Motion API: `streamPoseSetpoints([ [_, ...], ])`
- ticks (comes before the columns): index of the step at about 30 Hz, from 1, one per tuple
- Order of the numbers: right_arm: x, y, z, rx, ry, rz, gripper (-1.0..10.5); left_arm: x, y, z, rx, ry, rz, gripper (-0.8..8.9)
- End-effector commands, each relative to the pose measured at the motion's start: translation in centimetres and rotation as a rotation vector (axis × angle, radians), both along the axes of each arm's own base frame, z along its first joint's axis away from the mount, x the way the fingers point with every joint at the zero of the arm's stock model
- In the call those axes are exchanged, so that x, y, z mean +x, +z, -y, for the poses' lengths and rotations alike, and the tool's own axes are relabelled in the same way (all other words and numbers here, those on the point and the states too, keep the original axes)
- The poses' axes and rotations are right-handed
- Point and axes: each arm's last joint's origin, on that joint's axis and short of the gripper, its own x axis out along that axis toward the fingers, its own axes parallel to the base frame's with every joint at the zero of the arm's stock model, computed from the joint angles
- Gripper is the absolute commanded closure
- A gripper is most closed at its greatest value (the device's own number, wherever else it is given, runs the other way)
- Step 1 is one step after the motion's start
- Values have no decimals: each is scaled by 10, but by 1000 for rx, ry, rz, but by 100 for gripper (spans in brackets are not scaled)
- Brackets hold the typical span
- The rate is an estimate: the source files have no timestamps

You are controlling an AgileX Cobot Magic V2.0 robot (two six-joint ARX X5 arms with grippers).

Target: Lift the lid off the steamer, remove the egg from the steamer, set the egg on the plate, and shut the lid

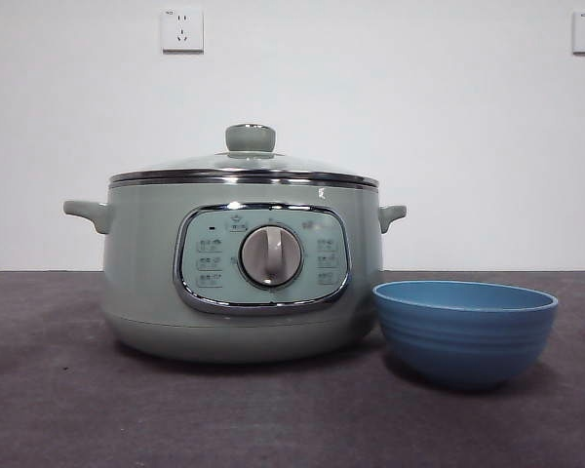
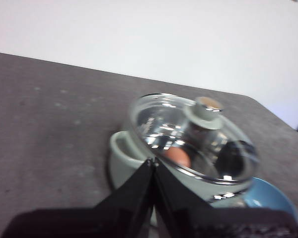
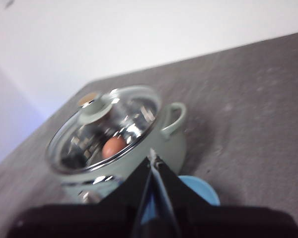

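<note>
The sage-green steamer (image 1: 242, 268) stands on the table with its glass lid (image 1: 246, 164) on it. The blue plate (image 1: 465, 331), a small bowl, sits to its right and is empty. Through the lid a brown egg (image 2: 178, 156) shows inside the pot; it also shows in the right wrist view (image 3: 113, 147). My left gripper (image 2: 152, 162) is shut and empty, held above and off to one side of the steamer (image 2: 139, 158). My right gripper (image 3: 153, 158) is shut and empty on the other side of the steamer (image 3: 139, 148). Neither arm shows in the front view.
The dark grey table (image 1: 68, 400) runs back to a white wall with two power sockets (image 1: 181, 29). The steamer's side handles (image 1: 88, 212) stick out left and right. The plate shows partly behind my jaws in both wrist views (image 2: 268, 196) (image 3: 198, 191).
</note>
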Motion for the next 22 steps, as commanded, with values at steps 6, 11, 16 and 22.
streamPoseSetpoints([
  [6, 9, 57, -6, -169, 246, -60, 958, -3, 44, 6, 32, -231, 0, 821],
  [11, 13, 79, -8, -171, 360, -115, 958, 0, 64, 7, 47, -323, -50, 821],
  [16, 12, 86, -9, -174, 394, -171, 957, 0, 75, 7, 93, -344, -97, 821],
  [22, 12, 85, -9, -173, 393, -179, 926, -1, 80, 7, 89, -342, -110, 790],
])
